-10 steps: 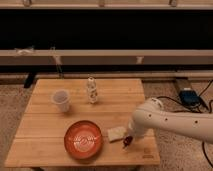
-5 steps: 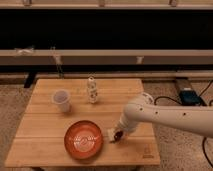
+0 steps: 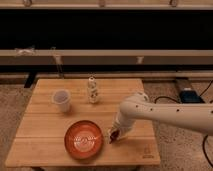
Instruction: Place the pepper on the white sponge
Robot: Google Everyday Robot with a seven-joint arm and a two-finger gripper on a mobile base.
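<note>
One thing has changed in the last second: the arm (image 3: pixel 165 112) has swung from about 4 o'clock on the table (image 3: pixel 45 145) toward 6 o'clock, and the gripper (image 3: pixel 116 135) now sits low, just beside the red bowl (image 3: pixel 83 139) on its 3 o'clock side. A second ago a pale block, the sponge, lay exposed between the bowl and the gripper; now the gripper and wrist stand over that spot and the sponge is hidden from view.

Something small and dark red, which I take to be the pepper (image 3: pixel 114 135), shows at the tip of the gripper, close to the table surface. Whether it is resting on the sponge cannot be told, but the fingers are partly open and still opening.

My judgement is that the carry is over and the placing step is in hand: the pepper has been brought to where the sponge lay. What remains is to finish the release and lift cleanly away. The risk is that the pepper rolls off the soft block toward the bowl or the table's near edge, which lies close by at 6 o'clock.

Well apart, the clear cup (image 3: pixel 61 99) at 10 o'clock and the small white bottle (image 3: pixel 92 89) at 12 o'clock have not moved.
</note>
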